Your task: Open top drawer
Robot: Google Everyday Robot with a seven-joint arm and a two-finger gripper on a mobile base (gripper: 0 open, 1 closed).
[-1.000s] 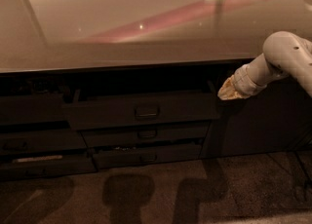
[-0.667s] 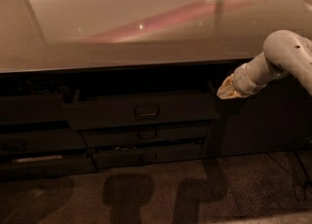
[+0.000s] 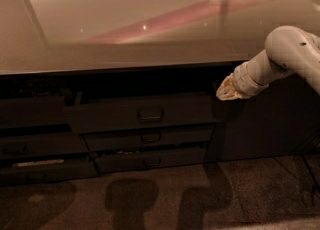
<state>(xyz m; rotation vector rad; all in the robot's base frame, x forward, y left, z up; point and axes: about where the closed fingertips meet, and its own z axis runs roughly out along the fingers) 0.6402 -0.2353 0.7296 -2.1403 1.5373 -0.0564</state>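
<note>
The top drawer (image 3: 110, 115) is a wide dark grey front under the countertop, with a small rectangular loop handle (image 3: 150, 116) at its centre. It stands pulled out a little from the cabinet face, with a dark gap above it. My gripper (image 3: 223, 93) is at the end of the white arm (image 3: 285, 59) that comes in from the right. It sits by the drawer's upper right corner, just under the counter edge.
A glossy beige countertop (image 3: 125, 29) spans the upper view. Two slimmer drawer fronts (image 3: 150, 137) with like handles lie below the top drawer. More dark drawers (image 3: 35, 146) stand at the left, a dark cabinet panel (image 3: 270, 124) at the right. Speckled floor (image 3: 165, 199) lies below.
</note>
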